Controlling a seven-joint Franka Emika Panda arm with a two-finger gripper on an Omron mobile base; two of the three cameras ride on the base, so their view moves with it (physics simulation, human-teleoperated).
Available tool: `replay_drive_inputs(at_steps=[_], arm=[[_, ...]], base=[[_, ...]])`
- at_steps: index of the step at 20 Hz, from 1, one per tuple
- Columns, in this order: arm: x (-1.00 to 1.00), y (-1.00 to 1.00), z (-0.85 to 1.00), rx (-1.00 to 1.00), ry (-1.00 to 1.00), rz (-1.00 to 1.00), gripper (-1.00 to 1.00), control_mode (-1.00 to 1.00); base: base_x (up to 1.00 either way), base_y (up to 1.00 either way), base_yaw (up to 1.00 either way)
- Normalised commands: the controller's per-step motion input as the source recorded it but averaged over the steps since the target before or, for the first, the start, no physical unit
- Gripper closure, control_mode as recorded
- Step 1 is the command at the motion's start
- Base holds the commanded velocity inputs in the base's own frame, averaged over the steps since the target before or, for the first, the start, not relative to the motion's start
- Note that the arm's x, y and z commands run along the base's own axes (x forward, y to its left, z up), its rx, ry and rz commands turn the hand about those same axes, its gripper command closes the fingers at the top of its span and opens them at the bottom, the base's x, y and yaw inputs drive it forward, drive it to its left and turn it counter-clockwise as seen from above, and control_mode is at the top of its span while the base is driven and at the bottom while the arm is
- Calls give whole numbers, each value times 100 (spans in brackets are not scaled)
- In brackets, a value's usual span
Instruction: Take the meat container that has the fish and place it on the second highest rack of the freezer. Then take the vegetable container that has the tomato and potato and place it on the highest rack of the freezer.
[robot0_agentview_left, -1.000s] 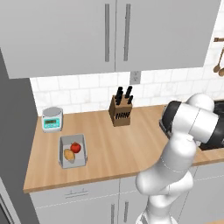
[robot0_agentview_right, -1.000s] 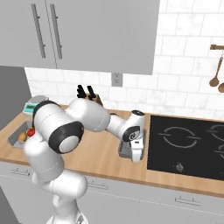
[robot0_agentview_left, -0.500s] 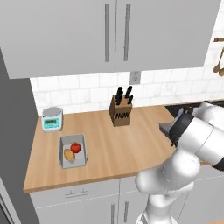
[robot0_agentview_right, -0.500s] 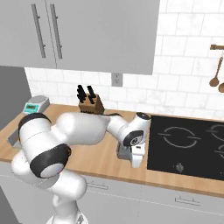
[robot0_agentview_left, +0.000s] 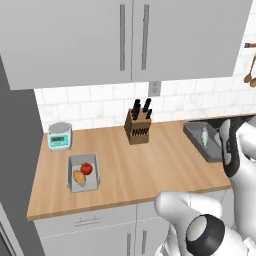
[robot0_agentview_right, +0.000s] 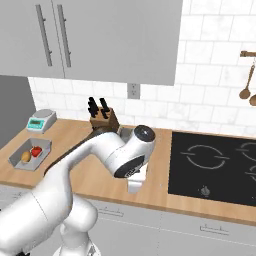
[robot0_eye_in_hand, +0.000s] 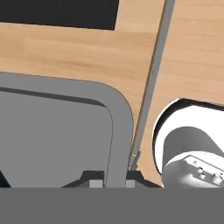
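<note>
Carrying the meat container by its rim, with the gripper astride the grey wall at the right end of the counter, beside the black hob. Best kept level so the fish stays put, and swung clear of the knife block. Vegetable container with tomato and potato well apart at the left, near the scale

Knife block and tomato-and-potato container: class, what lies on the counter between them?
Only bare wooden counter separates the knife block and container, seen in the left base view.
</note>
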Motion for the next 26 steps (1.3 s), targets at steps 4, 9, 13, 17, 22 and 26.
replay_drive_inputs(at_steps=[4,9,13,17,22,26], arm=[[-65,100,91,0,-13,-1,100,-100],[-47,100,62,1,6,1,100,-100],[-29,47,0,-1,0,12,100,100],[0,0,0,0,0,0,100,100],[0,0,0,0,0,0,100,100],[0,0,0,0,0,0,100,100]], base=[[0,0,0],[0,0,0],[-48,49,20],[-100,82,55],[-100,79,57],[-100,91,53]])
